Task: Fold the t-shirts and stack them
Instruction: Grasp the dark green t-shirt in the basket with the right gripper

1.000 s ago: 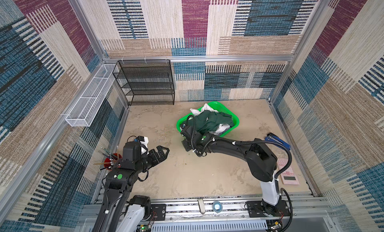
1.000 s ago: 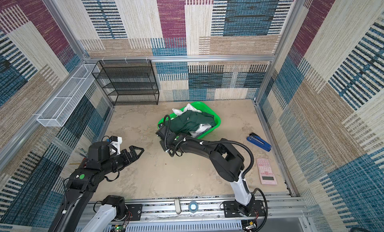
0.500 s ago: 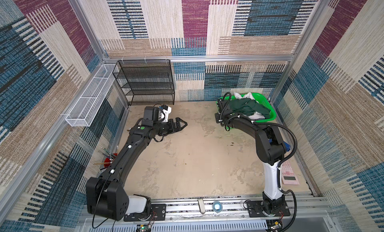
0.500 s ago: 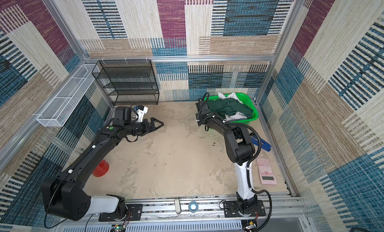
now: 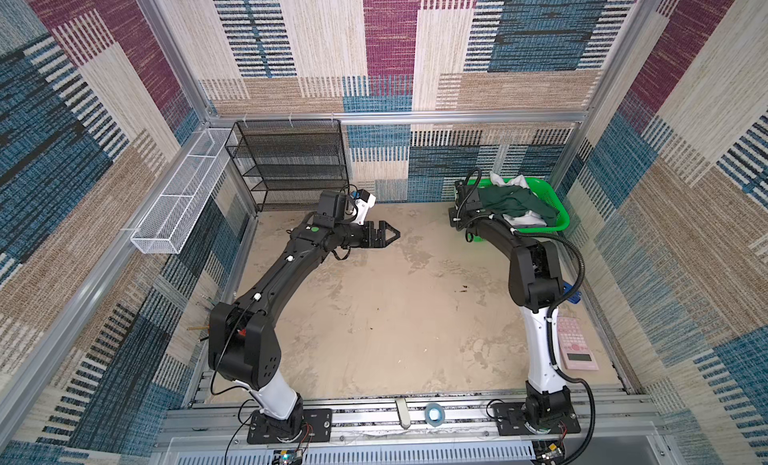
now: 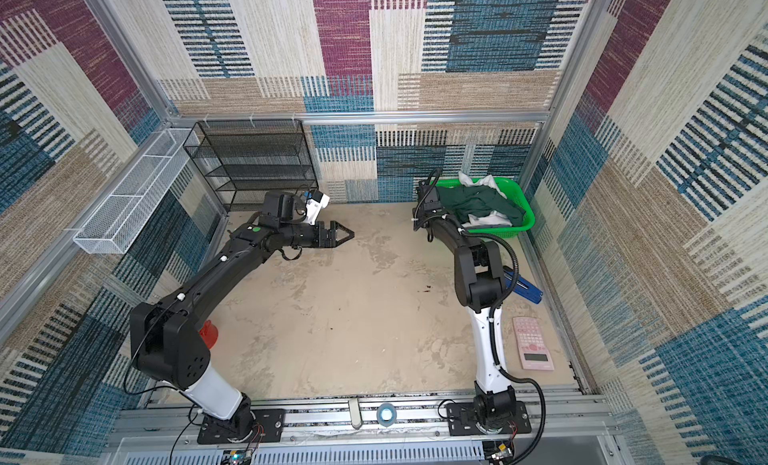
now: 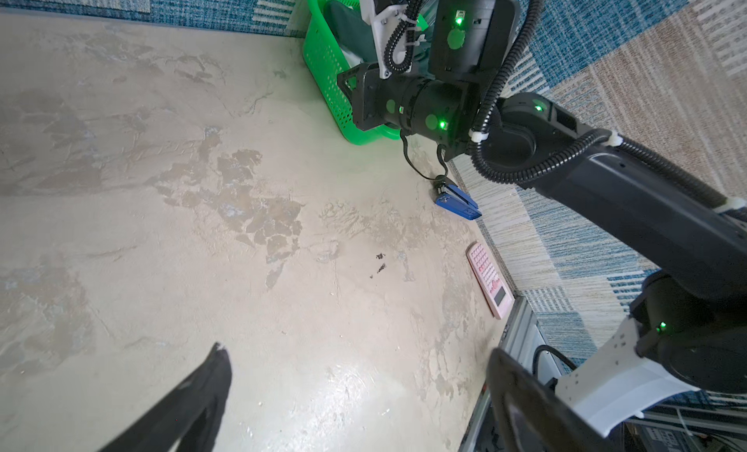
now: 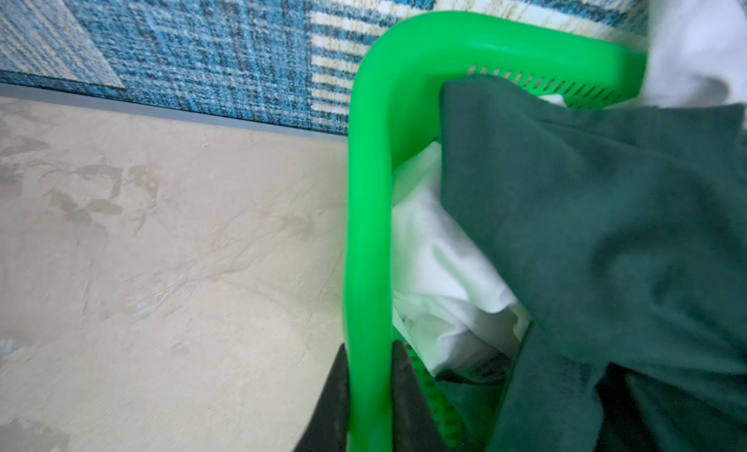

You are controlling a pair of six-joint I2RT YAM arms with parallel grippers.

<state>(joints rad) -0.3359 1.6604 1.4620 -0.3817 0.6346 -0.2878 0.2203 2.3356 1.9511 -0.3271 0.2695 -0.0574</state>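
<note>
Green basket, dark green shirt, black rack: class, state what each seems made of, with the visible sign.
Green basket: likely moulded plastic, glossy, with slotted walls. Dark green shirt: soft matte cloth; it creases and drapes. Black rack: probably painted metal mesh; fine see-through grid.

Bright, even light; glare on table (image 7: 351, 389); right wrist view blurred.
</note>
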